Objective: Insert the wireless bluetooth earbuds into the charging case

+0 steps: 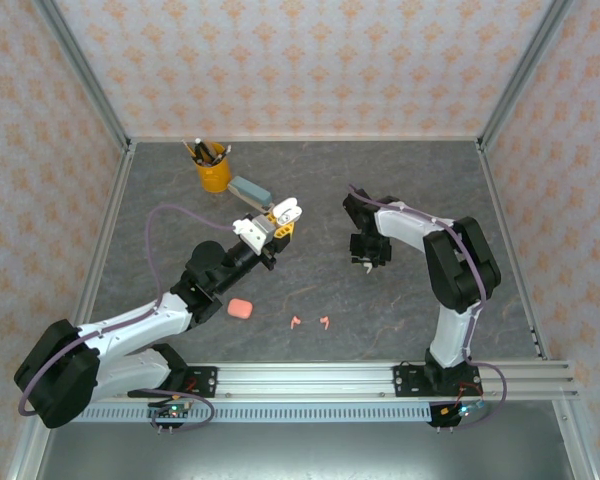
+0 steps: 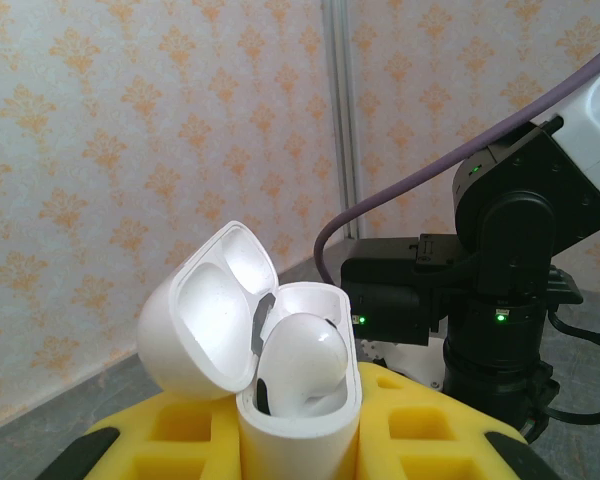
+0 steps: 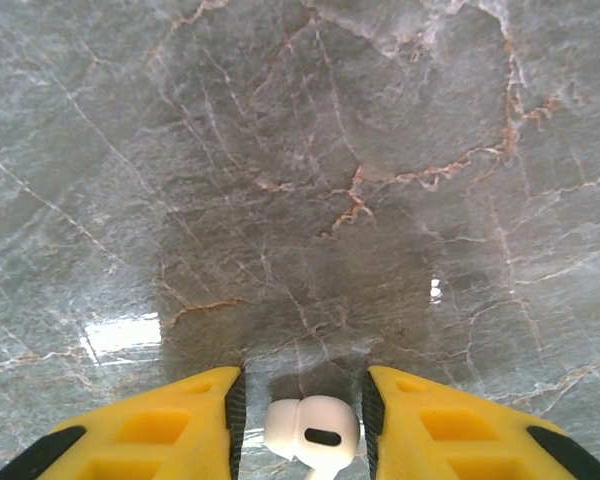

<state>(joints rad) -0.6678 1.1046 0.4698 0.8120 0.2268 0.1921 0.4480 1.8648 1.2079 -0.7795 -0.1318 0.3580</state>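
1 earbud sits in the left fingers' open case, wrist view.

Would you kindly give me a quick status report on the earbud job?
Left gripper shut on open white case. Right gripper part open around white earbud. Nothing between them.

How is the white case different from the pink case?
The white case is open, its lid tipped back; the pink case looks shut. The white case is held up in the left claw; the pink case lies on the table. Both are small and rounded.
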